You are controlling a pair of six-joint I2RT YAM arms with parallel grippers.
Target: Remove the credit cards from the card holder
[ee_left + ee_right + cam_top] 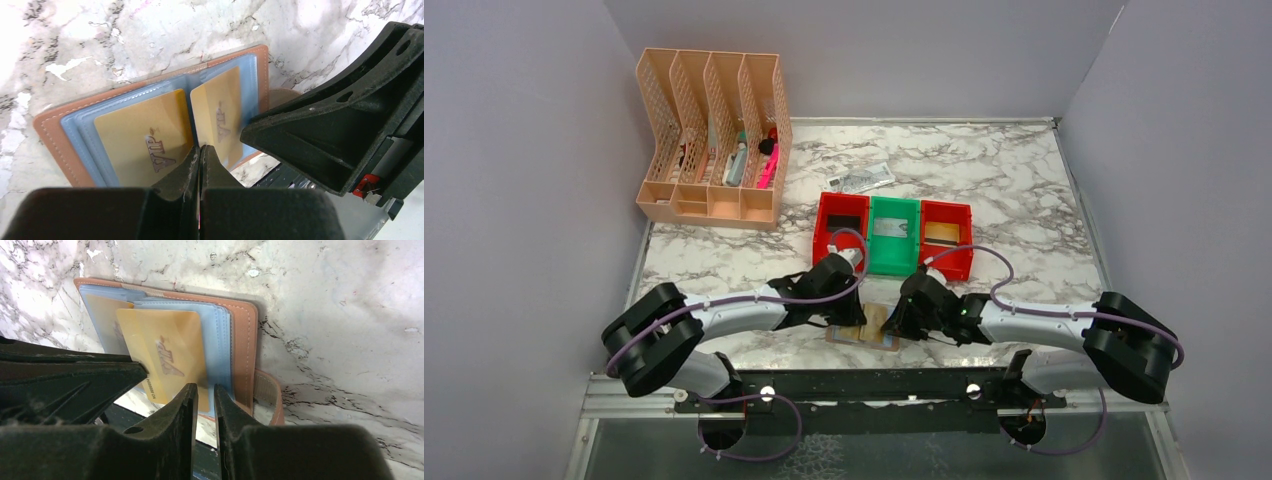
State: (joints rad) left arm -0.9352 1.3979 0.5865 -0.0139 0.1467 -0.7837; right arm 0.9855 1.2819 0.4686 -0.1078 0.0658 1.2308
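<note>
While the right gripper steadies the open card holder [864,335], the left gripper nips a gold VIP card [165,355] by its inner edge.
Lying at 6 o'clock on the marble table [1024,200], the holder has one arm reaching in from 9 o'clock and the other from 3. The left fingers are pressed tight together, their tips on the fold between the pale blue panels, probably to draw the card out by its inner edge. The right fingers are slightly apart at the holder's edge; the nipped card lies skewed over its sleeve, seemingly partly out. A second gold card [145,135] sits in the other panel's sleeve. The row of bins [893,268] waits at 12 o'clock, close enough for a short carry.
</note>
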